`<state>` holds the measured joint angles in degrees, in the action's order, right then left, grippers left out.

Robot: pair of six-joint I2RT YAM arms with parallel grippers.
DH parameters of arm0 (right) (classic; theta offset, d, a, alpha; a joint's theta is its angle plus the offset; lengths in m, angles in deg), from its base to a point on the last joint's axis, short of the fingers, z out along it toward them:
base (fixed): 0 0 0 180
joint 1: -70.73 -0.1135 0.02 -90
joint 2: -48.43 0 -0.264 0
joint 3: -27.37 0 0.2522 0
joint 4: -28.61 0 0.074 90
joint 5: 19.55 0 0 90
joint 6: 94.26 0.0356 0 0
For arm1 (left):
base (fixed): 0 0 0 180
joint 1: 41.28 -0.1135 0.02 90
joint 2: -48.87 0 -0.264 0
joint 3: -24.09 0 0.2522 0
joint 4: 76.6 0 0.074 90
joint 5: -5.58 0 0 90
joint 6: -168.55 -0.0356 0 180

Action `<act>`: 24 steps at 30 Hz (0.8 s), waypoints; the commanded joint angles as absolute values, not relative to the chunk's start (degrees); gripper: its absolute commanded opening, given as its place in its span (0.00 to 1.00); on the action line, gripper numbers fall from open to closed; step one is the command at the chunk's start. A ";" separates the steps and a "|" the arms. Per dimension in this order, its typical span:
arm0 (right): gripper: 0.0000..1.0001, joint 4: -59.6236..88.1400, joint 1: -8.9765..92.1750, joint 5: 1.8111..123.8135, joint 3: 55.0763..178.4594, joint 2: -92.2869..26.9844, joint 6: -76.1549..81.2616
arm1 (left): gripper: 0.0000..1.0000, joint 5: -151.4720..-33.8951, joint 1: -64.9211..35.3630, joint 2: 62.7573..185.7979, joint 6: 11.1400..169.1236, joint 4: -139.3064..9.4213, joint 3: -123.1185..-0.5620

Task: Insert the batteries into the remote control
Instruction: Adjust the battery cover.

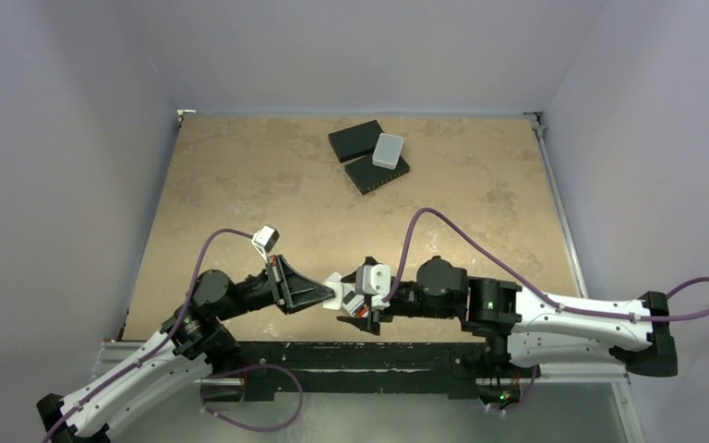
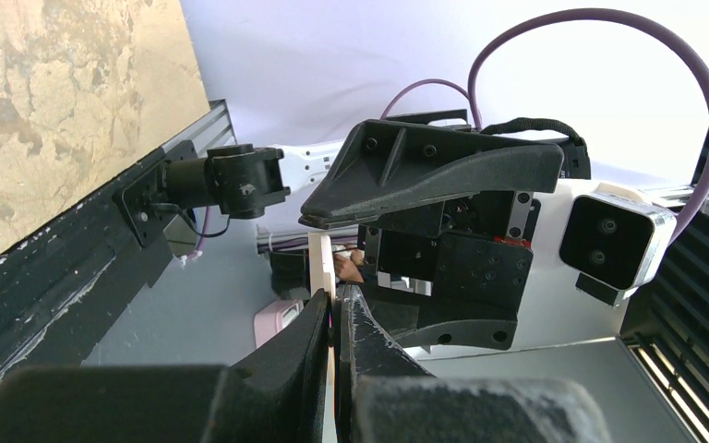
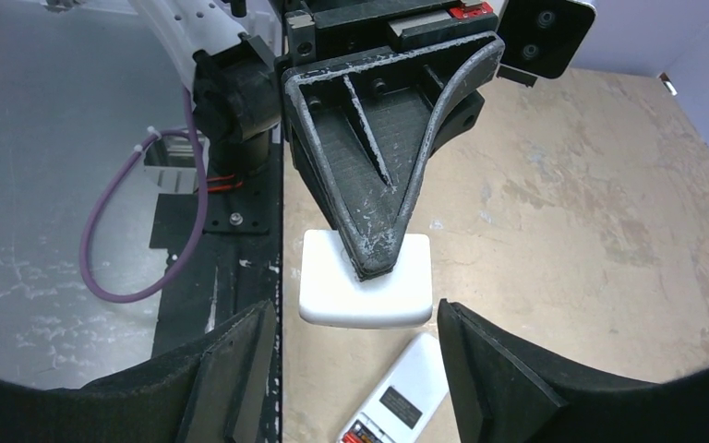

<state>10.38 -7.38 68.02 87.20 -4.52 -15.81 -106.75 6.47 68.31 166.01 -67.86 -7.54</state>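
Note:
My left gripper (image 1: pixel 330 295) is shut on a flat white rounded plate (image 3: pixel 365 293) and holds it above the table; in the left wrist view the plate (image 2: pixel 321 263) shows edge-on between the closed fingers (image 2: pixel 309 337). My right gripper (image 3: pixel 355 316) is open, its fingers on either side of the plate without touching it. Below it the white remote control (image 3: pixel 415 374) lies back up on the table. The red-orange and the dark battery (image 3: pixel 358 434) sit side by side in its recess at the frame's bottom edge. In the top view the remote is partly hidden under the right gripper (image 1: pixel 362 309).
Two black flat boxes (image 1: pixel 355 140) (image 1: pixel 378 173) lie at the far middle of the table with a pale grey rounded box (image 1: pixel 388 149) on top. The table's near edge and black rail (image 1: pixel 332 355) run just below both grippers.

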 commanded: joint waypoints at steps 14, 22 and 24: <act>0.58 12.74 -7.76 69.13 89.74 -5.01 -16.04 | 0.00 -108.05 6.62 68.38 165.48 -68.90 -8.11; 0.49 12.78 -7.76 69.55 89.74 -4.57 -16.04 | 0.00 -108.15 6.58 68.04 165.43 -68.43 -7.93; 0.47 12.75 -7.76 69.57 89.74 -4.48 -15.97 | 0.00 -108.05 6.55 67.99 165.46 -67.93 -7.88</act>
<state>10.58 -7.38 68.48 87.20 -4.91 -15.88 -107.36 6.47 68.29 166.01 -67.79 -7.54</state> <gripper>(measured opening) 0.569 0.021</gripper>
